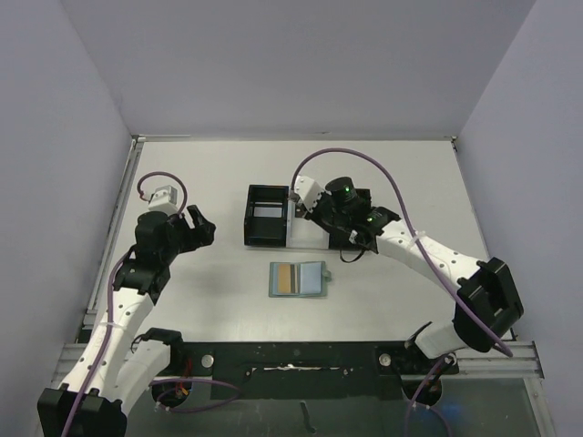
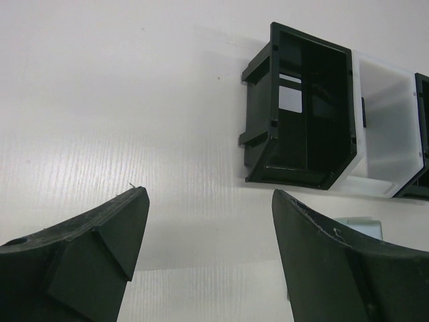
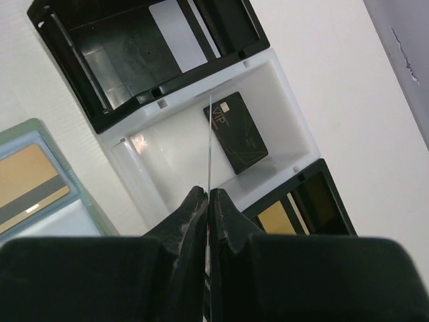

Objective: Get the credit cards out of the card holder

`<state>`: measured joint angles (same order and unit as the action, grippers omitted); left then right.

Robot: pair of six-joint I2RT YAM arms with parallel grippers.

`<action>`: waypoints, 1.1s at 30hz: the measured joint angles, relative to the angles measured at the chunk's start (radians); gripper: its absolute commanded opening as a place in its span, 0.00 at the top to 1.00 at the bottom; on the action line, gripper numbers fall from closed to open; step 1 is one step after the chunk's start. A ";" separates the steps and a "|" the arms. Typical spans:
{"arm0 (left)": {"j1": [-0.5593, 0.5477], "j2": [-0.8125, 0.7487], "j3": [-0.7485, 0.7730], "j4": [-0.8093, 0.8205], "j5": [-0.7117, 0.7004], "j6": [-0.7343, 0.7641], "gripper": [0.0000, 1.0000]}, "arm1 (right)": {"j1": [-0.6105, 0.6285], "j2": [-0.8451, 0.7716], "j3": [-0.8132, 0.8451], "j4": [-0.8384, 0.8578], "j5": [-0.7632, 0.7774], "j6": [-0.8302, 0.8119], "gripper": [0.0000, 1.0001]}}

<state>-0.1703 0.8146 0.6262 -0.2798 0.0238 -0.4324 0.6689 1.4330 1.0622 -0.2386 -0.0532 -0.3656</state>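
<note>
The teal-grey card holder (image 1: 298, 279) lies open near the table's middle, with a gold-orange card (image 1: 285, 279) in its left pocket. It also shows in the right wrist view (image 3: 40, 134), where that card (image 3: 23, 176) has a dark stripe. My right gripper (image 3: 208, 193) is shut on a thin card (image 3: 210, 144) seen edge-on, held above the white box (image 3: 164, 151). A black card (image 3: 236, 132) lies in that box. A pale grey-white card (image 3: 177, 35) lies in a black box (image 3: 117, 54). My left gripper (image 2: 208, 208) is open and empty, left of the boxes.
Three open boxes stand in a row behind the holder: a black one (image 1: 267, 216), the white one (image 1: 305, 235) and another black one (image 3: 301, 208) holding a gold card (image 3: 276, 219). My right arm (image 1: 428, 255) reaches over them. Walls enclose the table.
</note>
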 measured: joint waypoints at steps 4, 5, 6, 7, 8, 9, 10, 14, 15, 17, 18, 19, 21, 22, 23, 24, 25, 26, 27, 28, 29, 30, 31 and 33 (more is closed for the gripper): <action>0.003 0.000 0.000 0.000 -0.001 0.000 0.27 | -0.010 0.046 0.027 0.004 -0.011 -0.052 1.00; 0.003 0.000 0.000 -0.001 -0.001 0.000 0.27 | -0.014 0.059 0.040 0.001 -0.014 -0.066 1.00; 0.003 0.000 0.000 0.000 -0.001 0.000 0.27 | -0.018 0.081 0.059 -0.002 -0.018 -0.081 1.00; 0.003 0.000 0.000 -0.001 -0.001 0.000 0.27 | -0.021 0.100 0.076 -0.002 -0.019 -0.094 1.00; 0.003 -0.001 0.000 -0.001 -0.001 0.000 0.27 | -0.023 0.124 0.096 -0.003 -0.022 -0.109 1.00; 0.003 -0.001 0.000 -0.001 -0.001 0.000 0.27 | -0.027 0.148 0.114 -0.004 -0.023 -0.126 1.00; 0.003 -0.002 0.000 -0.001 -0.001 0.000 0.27 | -0.029 0.175 0.135 -0.011 -0.026 -0.146 1.00; 0.011 -0.003 0.000 0.000 -0.001 0.000 0.27 | -0.035 0.264 0.188 -0.036 -0.018 -0.215 1.00; 0.015 -0.003 0.000 0.000 0.000 0.000 0.27 | -0.040 0.285 0.199 -0.048 -0.013 -0.233 1.00; 0.022 -0.003 0.000 0.000 0.002 0.000 0.27 | -0.043 0.317 0.217 -0.067 -0.001 -0.262 1.00; 0.026 -0.003 0.000 0.000 0.003 0.000 0.27 | -0.045 0.334 0.228 -0.076 0.008 -0.279 1.00; 0.030 -0.003 0.000 0.000 0.006 0.000 0.26 | -0.047 0.348 0.236 -0.079 0.013 -0.294 1.00; 0.036 -0.003 0.000 0.000 0.010 0.000 0.27 | -0.052 0.371 0.250 -0.086 0.025 -0.325 1.00; 0.039 -0.003 0.000 0.000 0.012 0.000 0.27 | -0.054 0.379 0.256 -0.089 0.029 -0.336 1.00; 0.042 -0.003 0.000 0.000 0.015 0.000 0.27 | -0.055 0.390 0.265 -0.092 0.035 -0.351 1.00; 0.043 -0.003 0.000 0.000 0.016 0.000 0.27 | -0.057 0.400 0.272 -0.092 0.039 -0.367 1.00; 0.044 -0.003 0.000 0.000 0.017 0.000 0.26 | -0.061 0.409 0.276 -0.091 0.041 -0.382 1.00; 0.045 -0.003 0.000 0.000 0.020 0.000 0.27 | -0.062 0.415 0.278 -0.089 0.043 -0.396 1.00; 0.046 -0.003 0.000 0.000 0.022 -0.001 0.27 | -0.062 0.423 0.280 -0.089 0.045 -0.412 0.99; 0.046 -0.004 0.000 0.000 0.022 0.000 0.26 | -0.065 0.430 0.284 -0.090 0.048 -0.424 0.99; 0.046 -0.005 0.000 0.000 0.022 0.000 0.27 | -0.066 0.440 0.290 -0.090 0.049 -0.438 0.98; 0.046 -0.008 0.000 0.000 0.022 0.000 0.27 | -0.066 0.452 0.299 -0.089 0.053 -0.451 0.97; 0.046 -0.012 0.000 0.000 0.022 0.000 0.27 | -0.066 0.463 0.306 -0.089 0.055 -0.460 0.97; 0.046 -0.019 0.000 0.000 0.022 0.000 0.27 | -0.066 0.487 0.315 -0.084 0.061 -0.480 0.96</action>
<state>-0.1242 0.7959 0.6262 -0.2798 0.0460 -0.4328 0.6025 1.9202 1.3777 -0.3229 0.0082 -0.8452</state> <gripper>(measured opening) 0.733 0.036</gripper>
